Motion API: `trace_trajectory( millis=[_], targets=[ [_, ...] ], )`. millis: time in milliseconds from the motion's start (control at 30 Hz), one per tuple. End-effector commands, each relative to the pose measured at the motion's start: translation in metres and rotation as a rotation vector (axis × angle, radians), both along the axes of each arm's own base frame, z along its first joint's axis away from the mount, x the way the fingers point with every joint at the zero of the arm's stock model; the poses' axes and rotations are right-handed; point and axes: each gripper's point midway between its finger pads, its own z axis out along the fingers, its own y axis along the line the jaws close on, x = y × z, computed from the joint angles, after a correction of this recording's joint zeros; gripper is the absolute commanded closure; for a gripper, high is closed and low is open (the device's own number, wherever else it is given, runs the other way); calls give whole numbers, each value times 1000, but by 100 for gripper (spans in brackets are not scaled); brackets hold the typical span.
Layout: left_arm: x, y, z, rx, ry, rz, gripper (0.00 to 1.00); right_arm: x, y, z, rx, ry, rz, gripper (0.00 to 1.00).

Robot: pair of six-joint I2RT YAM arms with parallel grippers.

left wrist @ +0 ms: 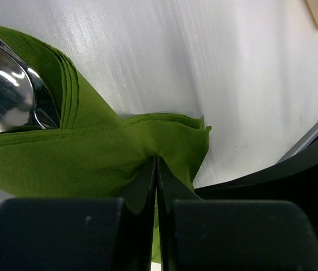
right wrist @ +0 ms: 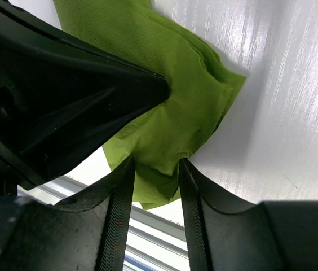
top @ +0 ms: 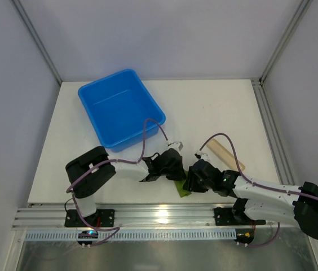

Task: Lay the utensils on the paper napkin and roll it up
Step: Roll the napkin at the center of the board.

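from above, the green paper napkin [top: 181, 188] sits bunched between the left gripper [top: 170, 169] and right gripper [top: 195, 179], only partly rolled. at the left wrist, the fingers [left wrist: 80, 231] press together on a soft creased fold, a shiny metal spoon [left wrist: 7, 96] tucked inside. at the right wrist, the fingers [right wrist: 116, 220] stand half spread astride a limp corner.
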Motion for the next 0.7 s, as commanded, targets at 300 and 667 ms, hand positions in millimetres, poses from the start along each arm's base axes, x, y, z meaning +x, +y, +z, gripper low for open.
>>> trace_trajectory(
  millis=[300, 667],
  targets=[
    [-19, 30, -32, 132, 60, -31, 100, -7, -23, -25, -129, 29, -9, 83],
    [1, 29, 27, 109, -53, -1, 92, -7, -12, -18, -36, 30, -35, 96]
  ],
)
